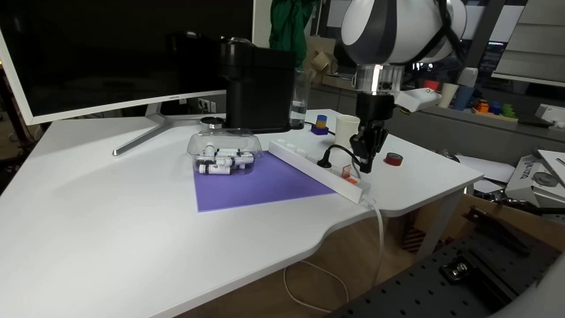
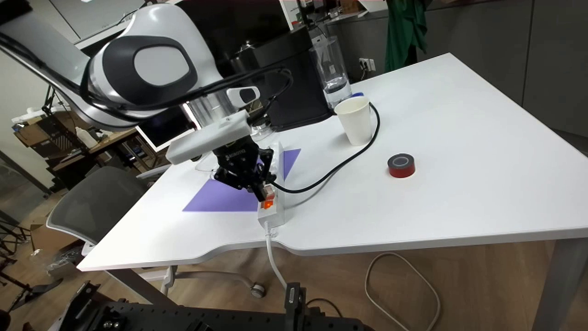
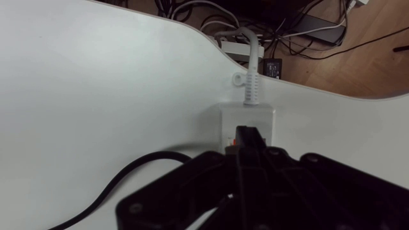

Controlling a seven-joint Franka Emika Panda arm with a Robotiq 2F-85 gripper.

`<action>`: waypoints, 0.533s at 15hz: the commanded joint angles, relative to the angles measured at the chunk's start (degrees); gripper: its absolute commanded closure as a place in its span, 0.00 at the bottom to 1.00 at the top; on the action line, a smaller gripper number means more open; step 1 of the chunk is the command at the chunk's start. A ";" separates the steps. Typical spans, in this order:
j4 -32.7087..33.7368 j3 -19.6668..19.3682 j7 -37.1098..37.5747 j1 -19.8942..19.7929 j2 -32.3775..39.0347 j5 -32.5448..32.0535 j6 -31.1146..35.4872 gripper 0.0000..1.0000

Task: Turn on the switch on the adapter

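Note:
The adapter is a white power strip (image 1: 304,164) lying on the table, also seen in an exterior view (image 2: 272,218) and in the wrist view (image 3: 247,115). Its orange switch (image 1: 352,180) sits near the cable end and looks bright orange in an exterior view (image 2: 268,205). A reddish clear cover (image 1: 346,171) stands raised beside the switch. My gripper (image 2: 261,196) points down with its fingertips together and empty, close above the switch end. In the wrist view the fingers (image 3: 250,132) hide most of the switch (image 3: 234,141). I cannot tell whether they touch it.
A black plug (image 1: 325,160) with a black cable (image 2: 321,180) stands in the strip close to the gripper. A white cup (image 2: 356,120), red tape roll (image 2: 401,165), clear box of small bottles (image 1: 225,152), purple sheet (image 1: 265,185) and black machine (image 1: 260,88) are around. The table edge is near.

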 commanded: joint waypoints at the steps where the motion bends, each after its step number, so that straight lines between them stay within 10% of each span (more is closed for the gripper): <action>1: -0.75 -2.55 6.90 2.47 -0.84 -5.93 0.70 1.00; 8: -0.98 -3.04 12.65 5.37 1.14 -9.91 5.51 1.00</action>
